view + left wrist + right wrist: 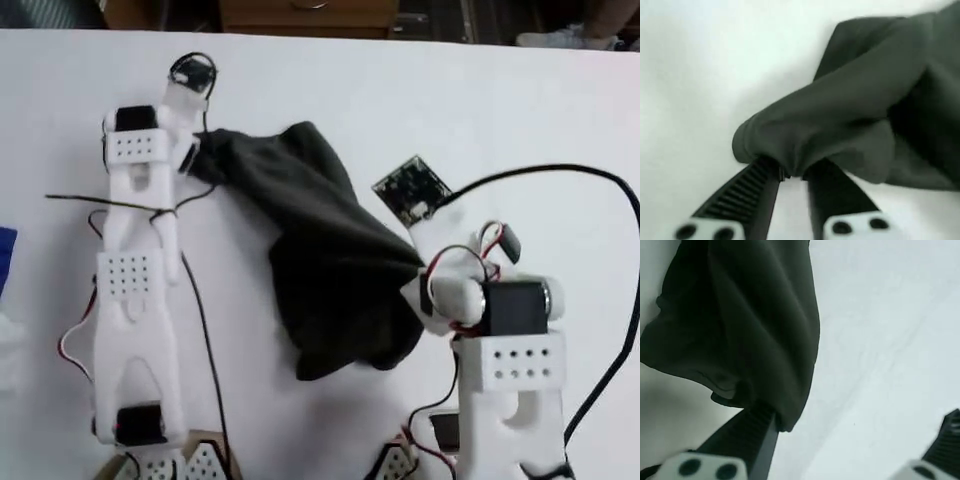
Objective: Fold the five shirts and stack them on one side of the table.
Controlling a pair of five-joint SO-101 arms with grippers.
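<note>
A dark grey shirt (330, 260) lies crumpled on the white table (520, 110), between the two arms. My left gripper (192, 155) is at the shirt's far left corner. In the left wrist view that gripper (792, 175) is shut on a bunched fold of the shirt (850, 115), which is lifted slightly. My right gripper (415, 290) sits at the shirt's right edge. The right wrist view shows this gripper (857, 420) open, with one finger (757, 430) under the hem of the shirt (740, 325) and the other far off over bare table.
A blue item (5, 262) shows at the table's left edge. Thin cables (200, 310) run beside the left arm, and a thick black cable (560, 172) loops around the right arm. The table's far edge (400, 38) borders dark furniture.
</note>
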